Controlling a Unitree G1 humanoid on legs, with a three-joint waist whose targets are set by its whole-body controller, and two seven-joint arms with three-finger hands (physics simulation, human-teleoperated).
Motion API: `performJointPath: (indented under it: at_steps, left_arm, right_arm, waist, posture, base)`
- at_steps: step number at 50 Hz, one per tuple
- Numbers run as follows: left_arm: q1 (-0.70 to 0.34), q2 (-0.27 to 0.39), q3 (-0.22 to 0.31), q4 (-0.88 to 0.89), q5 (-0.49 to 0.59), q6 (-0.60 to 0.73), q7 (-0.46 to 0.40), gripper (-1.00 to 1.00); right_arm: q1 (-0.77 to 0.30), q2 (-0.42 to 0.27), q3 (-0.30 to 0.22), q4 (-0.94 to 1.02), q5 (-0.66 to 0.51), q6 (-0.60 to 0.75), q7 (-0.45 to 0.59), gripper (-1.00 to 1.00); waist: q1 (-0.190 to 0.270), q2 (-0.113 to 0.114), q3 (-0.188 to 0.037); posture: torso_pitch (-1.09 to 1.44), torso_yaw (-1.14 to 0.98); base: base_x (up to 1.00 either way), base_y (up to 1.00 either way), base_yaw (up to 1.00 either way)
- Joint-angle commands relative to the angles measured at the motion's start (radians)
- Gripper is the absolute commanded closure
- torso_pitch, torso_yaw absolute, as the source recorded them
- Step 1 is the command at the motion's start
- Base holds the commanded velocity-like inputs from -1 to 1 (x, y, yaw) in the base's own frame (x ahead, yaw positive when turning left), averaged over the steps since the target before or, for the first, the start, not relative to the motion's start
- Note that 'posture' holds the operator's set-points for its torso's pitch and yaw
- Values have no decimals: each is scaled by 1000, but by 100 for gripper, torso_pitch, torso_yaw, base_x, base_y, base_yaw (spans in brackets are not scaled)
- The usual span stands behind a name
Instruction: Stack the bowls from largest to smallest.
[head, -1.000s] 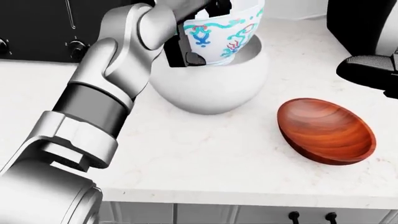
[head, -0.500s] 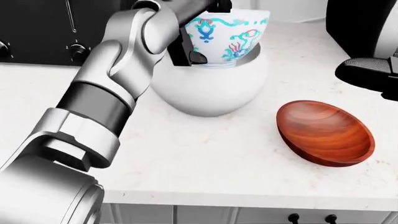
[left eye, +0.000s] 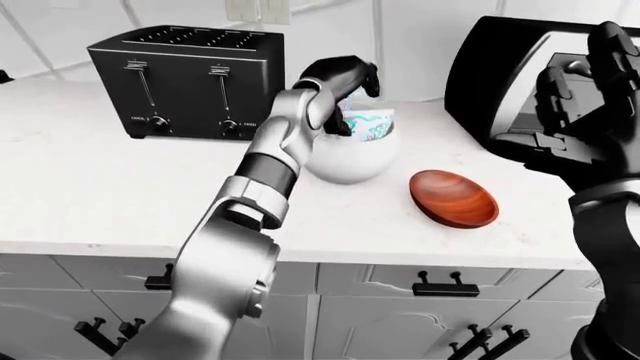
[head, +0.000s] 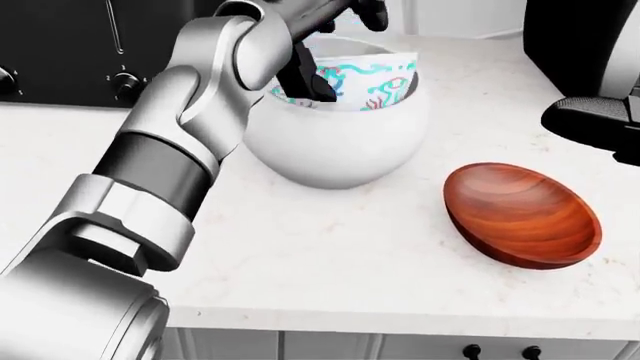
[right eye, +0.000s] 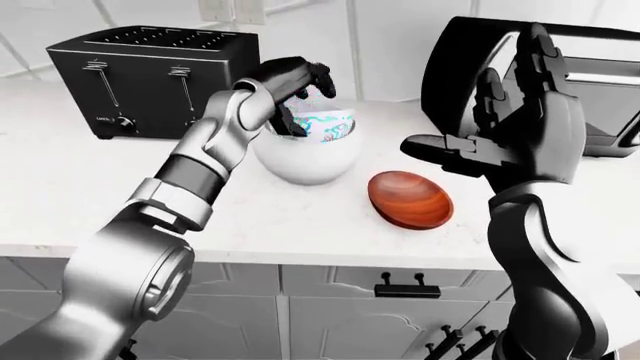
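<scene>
Over the white bowl (head: 340, 142), the left hand (left eye: 342, 79) hovered with fingers loosely spread and apparently off the painted bowl (head: 362, 82), which sat nested but tilted inside, mouth leaning toward the head view's upper left; the right hand (right eye: 520, 120) stood open and empty. To finish the step well, the hand should lift straight up without catching the rim, perhaps nudging the bowl level first. Beside them on the counter (head: 320, 247) lay the wooden bowl (head: 523, 214), mouth up, its long axis running from upper left to lower right in that view.
</scene>
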Motion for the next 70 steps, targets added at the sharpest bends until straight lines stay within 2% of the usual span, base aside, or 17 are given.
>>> performJointPath:
  at_steps: [1,7,14,19,25,28,31,38,41,43,44,49,53,58,63,67,70]
  left_arm:
    - [-41,8,9,-42,-6,-9,12,-41]
    - [-58,14,12,-83,-8,4,-24,-45]
    - [-53,41,40,-293,-44,81,-155,-63]
    - [49,51,32,-489,-48,130,-248,-73]
    - [148,63,36,-703,-36,178,-396,-98]
    - [212,62,40,-858,-57,212,-532,-100]
    - [237,73,49,-921,-62,232,-581,-100]
    - [311,106,64,-1059,-88,271,-682,-100]
    - [338,114,66,-1090,-92,274,-698,-100]
    - [352,116,67,-1106,-93,274,-703,-100]
    - [359,119,68,-1108,-94,273,-703,-100]
    - [372,115,65,-1127,-88,283,-706,-100]
    - [374,125,72,-1128,-92,278,-706,-100]
    - [371,131,70,-1126,-85,268,-692,-100]
    - [362,128,72,-1128,-81,272,-695,-100]
    - [373,132,75,-1136,-85,273,-699,-100]
    - [392,136,74,-1141,-83,264,-698,-100]
  right_arm:
    - [-27,-17,-17,-22,3,-23,-2,-100]
    - [-36,-23,-15,-20,9,-21,-10,-100]
    - [-69,-62,-34,-36,62,20,-47,-100]
    - [-83,-114,-17,-51,92,75,-39,-100]
    - [-141,-246,20,-98,90,304,74,-100]
    - [-176,-275,17,-100,69,390,146,-100]
    - [-218,-286,16,-97,36,451,192,-100]
    - [-341,-344,121,-80,-92,595,367,-100]
    - [-384,-392,205,-59,-203,620,479,-100]
    - [-408,-439,278,-46,-302,625,566,-100]
    - [-416,-480,334,-39,-376,612,606,-100]
    - [-446,-526,490,-18,-678,602,883,-100]
    - [-456,-513,540,-22,-918,597,1100,-100]
    - [-454,-460,565,-29,-1203,584,1356,-100]
    - [-425,-319,572,18,-1536,476,1583,-100]
    - [-426,-152,510,70,-1816,321,1781,-100]
    - [-415,-14,445,85,-1973,182,1874,-100]
  waist:
    - [0,-5,-21]
    - [0,-4,-20]
    - [0,-3,-10]
    - [0,1,-2]
    - [1,0,-2]
    - [1,-3,3]
    - [2,-5,11]
    - [5,1,15]
    - [5,5,16]
    - [6,6,16]
    - [6,7,16]
    - [5,10,17]
    - [3,17,18]
    - [0,28,19]
    - [-6,38,15]
    - [-11,50,12]
    - [-14,60,10]
  posture:
    - [-20,0]
    - [-20,0]
    - [-20,0]
    - [-20,0]
    - [-20,0]
    - [-20,0]
    - [-20,0]
    - [-20,0]
    - [-20,0]
    - [-20,0]
    - [-20,0]
    - [-20,0]
    - [-20,0]
    - [-20,0]
    - [-20,0]
    - [-20,0]
    - [-20,0]
  base:
    - [0,0,0]
    - [0,0,0]
    - [0,0,0]
    - [0,0,0]
    - [0,0,0]
    - [0,0,0]
    - [0,0,0]
    - [0,0,0]
    - [0,0,0]
    - [0,0,0]
    - [0,0,0]
    - [0,0,0]
    - [0,0,0]
    - [0,0,0]
    - [0,0,0]
    - [0,0,0]
    - [0,0,0]
